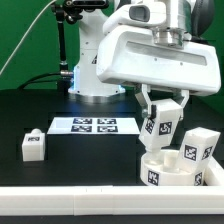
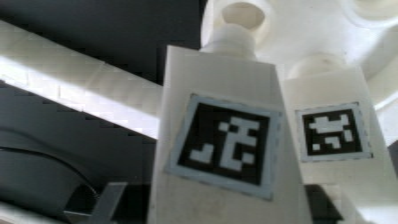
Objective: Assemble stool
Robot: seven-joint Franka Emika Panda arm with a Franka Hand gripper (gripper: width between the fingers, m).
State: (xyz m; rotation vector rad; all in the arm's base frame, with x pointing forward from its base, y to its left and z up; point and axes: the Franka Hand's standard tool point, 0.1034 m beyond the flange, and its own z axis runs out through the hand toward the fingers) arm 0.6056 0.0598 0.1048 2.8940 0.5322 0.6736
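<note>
On the exterior view's left of the black table a loose leg lies alone, with the marker board near it toward the middle. Farther right the gripper is clamped on a second leg — held upright over the round seat, where a third leg already stands.

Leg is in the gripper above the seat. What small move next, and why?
Probably ease the gripper straight down a little: the held leg hangs roughly upright just over the seat, beside the other leg standing there, and the views don't show its lower end seated yet.
</note>
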